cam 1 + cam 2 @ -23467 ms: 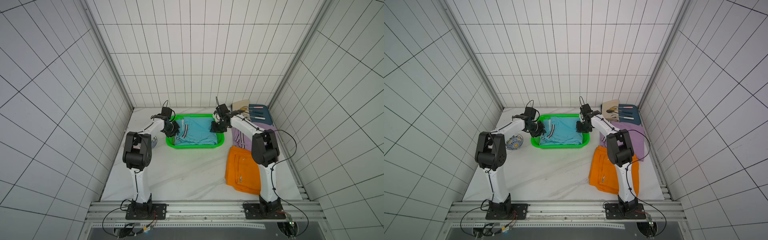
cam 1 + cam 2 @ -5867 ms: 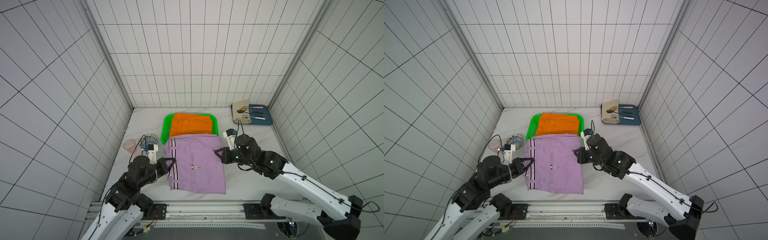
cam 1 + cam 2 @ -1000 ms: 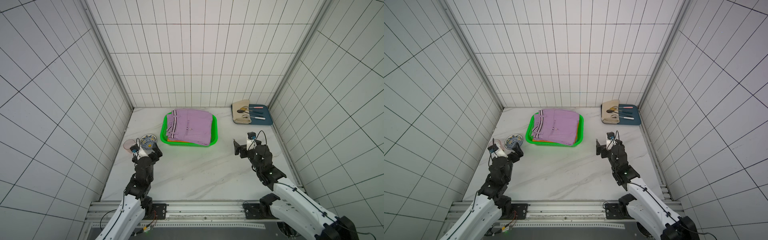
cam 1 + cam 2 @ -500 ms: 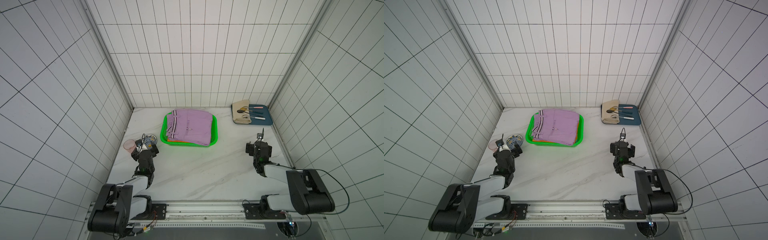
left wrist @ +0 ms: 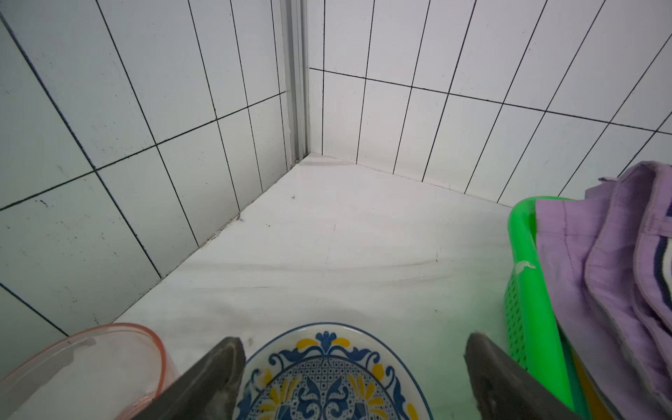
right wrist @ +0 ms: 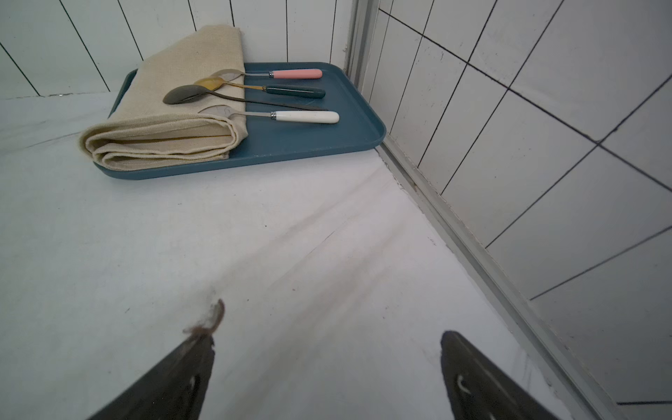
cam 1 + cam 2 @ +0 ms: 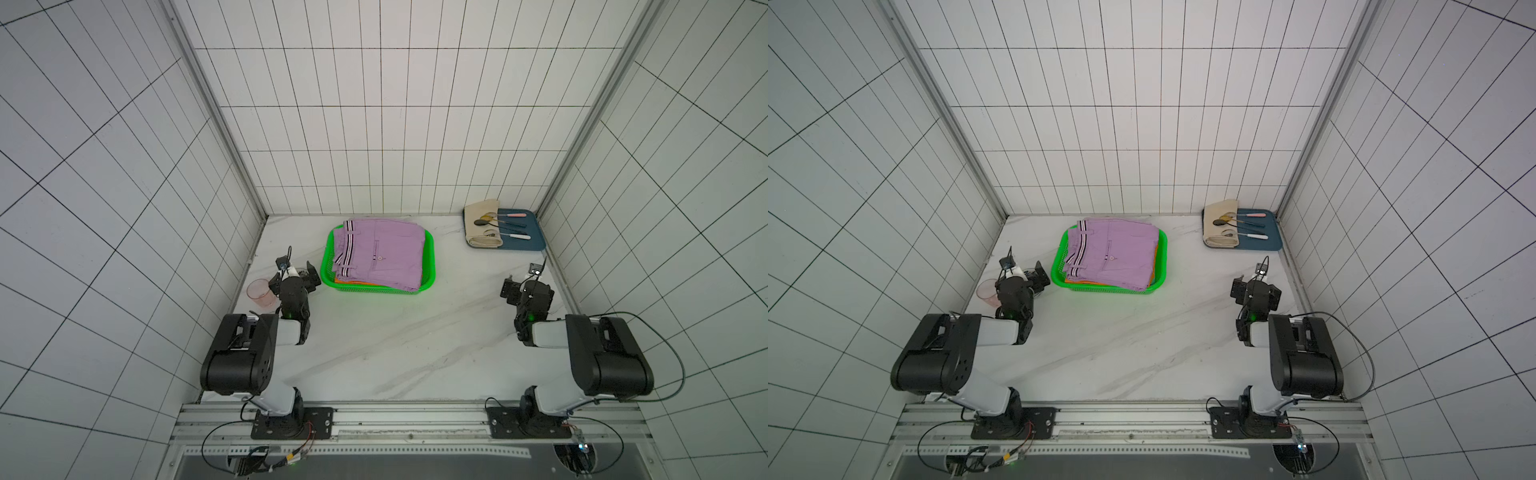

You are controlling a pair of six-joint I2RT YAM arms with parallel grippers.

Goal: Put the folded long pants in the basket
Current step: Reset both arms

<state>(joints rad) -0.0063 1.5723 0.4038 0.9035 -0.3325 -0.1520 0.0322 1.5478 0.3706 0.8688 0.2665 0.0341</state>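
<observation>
pants: the folded lilac cloth pants [image 7: 382,253] with the black-white striped waistband are on top of the pile in the bright green perforated plastic basket [image 7: 430,257]. That sits near the back edge of the white marble table [image 7: 395,332], a bit left of middle. A sliver of orange pants [image 7: 357,283] pokes out underneath, and anything lower is hidden. No pants are lying loose on the table.

left gripper: the left gripper [image 7: 297,275] has its jaws spread wide with nothing in them. It hangs over a blue-and-yellow patterned ceramic plate [image 5: 327,382] by the left edge, with a pink see-through plastic cup [image 5: 83,363] just beside it.

right gripper: the right gripper [image 6: 327,338] is also wide apart and empty, near the right edge. It faces the dark blue flat tray [image 6: 309,142] in the back right corner, which holds a folded cream cloth [image 6: 174,127] and some cutlery.

key relation: the basket is just beside the left gripper, toward the table's middle and slightly further back. The right gripper is well apart from it, so the left arm is the nearer one. The pile's long side seems to run along the back edge, a little skewed, with the waistband at the end toward the left edge.

materials: the pants are soft, creased fabric, and the pile stands higher than the rim. The basket has a rigid, smooth rim and walls full of holes.

my guess: this looks pretty much done, nothing left to grab.
</observation>
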